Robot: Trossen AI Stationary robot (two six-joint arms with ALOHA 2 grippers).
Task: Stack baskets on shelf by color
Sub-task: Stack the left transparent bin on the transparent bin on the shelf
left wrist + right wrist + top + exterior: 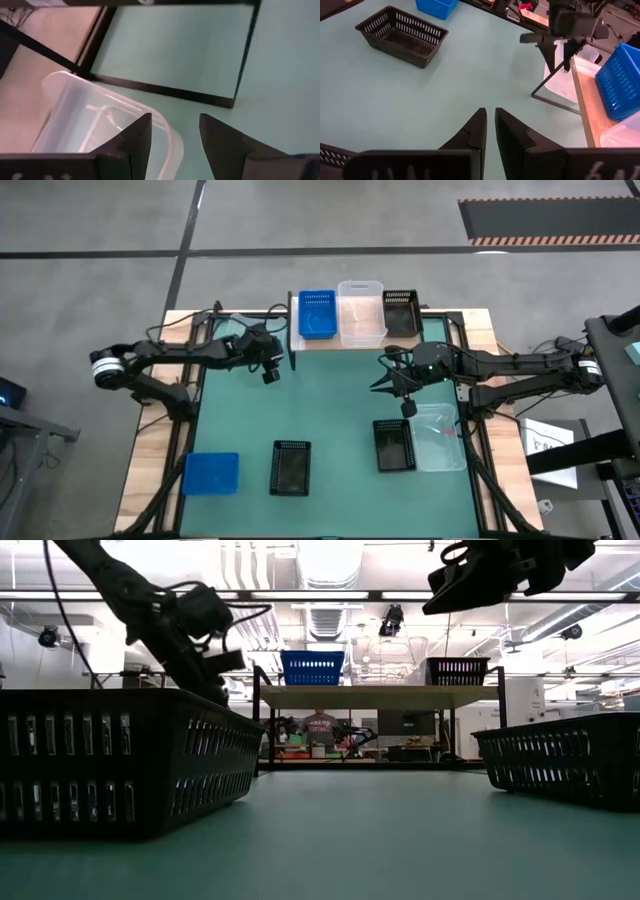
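Observation:
The shelf [330, 343] stands at the table's far edge. On its wooden top a blue basket [318, 313], a clear basket [361, 311] and a black basket [400, 312] stand side by side. My left gripper [271, 373] is open and hangs by the shelf's left leg, above the rim of another clear basket [95, 125], which rests on the table and also shows in the right wrist view [565, 82]. My right gripper [383, 385] is shut and empty above the table's middle, its fingers [490, 125] together.
On the table's near half stand a blue basket [211, 473], two black baskets [291, 467] [394, 444] and a clear basket [440, 436]. The shelf's black legs [240, 65] stand close to my left gripper. A person [320, 725] shows far behind the table.

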